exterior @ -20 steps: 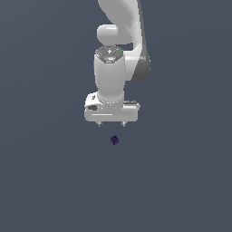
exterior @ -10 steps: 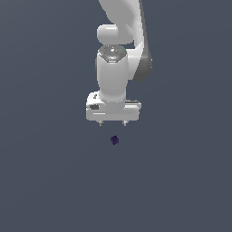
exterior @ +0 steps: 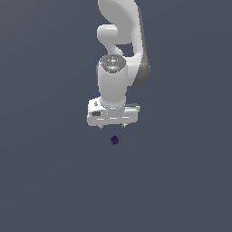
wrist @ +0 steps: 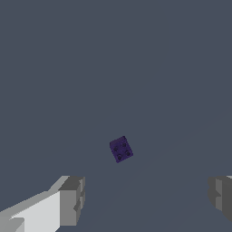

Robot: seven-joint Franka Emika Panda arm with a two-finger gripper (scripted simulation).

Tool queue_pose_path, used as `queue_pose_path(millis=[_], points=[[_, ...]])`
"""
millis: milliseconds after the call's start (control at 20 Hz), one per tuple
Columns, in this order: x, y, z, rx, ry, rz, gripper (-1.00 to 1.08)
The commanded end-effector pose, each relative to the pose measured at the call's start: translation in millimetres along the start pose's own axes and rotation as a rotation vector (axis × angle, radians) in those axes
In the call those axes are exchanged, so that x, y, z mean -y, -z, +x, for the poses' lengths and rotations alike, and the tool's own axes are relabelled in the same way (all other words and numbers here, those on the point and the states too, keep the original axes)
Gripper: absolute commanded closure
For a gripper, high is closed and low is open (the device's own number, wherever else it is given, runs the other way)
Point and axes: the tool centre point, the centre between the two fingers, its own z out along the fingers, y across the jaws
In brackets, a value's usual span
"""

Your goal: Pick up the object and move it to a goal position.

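Note:
The object, a tiny dark purple-blue cube [exterior: 114,140], lies on the flat grey ground just below my white gripper [exterior: 112,126] in the exterior view. In the wrist view the cube [wrist: 121,148] shows several small dark dots on its face and sits tilted, apart from both fingertips [wrist: 72,199]. My gripper [wrist: 147,197] is open wide and empty, with the two fingers far apart on either side. It hangs above the cube and does not touch it.
The plain grey ground [exterior: 45,181] spreads around the cube on all sides. The white arm [exterior: 120,41] rises above and behind the gripper. Nothing else shows.
My gripper has come down a little toward the cube. The cube has not moved. The fingers stay open.

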Motion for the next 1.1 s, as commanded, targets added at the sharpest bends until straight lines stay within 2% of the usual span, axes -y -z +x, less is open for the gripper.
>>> queue_pose_path(millis=[0, 600, 1050], points=[[0, -11, -1, 0.005, 0.048, 0.001, -0.92], [6, -74, -8, 0.025, 0.333, 0.019, -0.92], [9, -96, -12, 0.029, 0.432, 0.031, -0.92]])
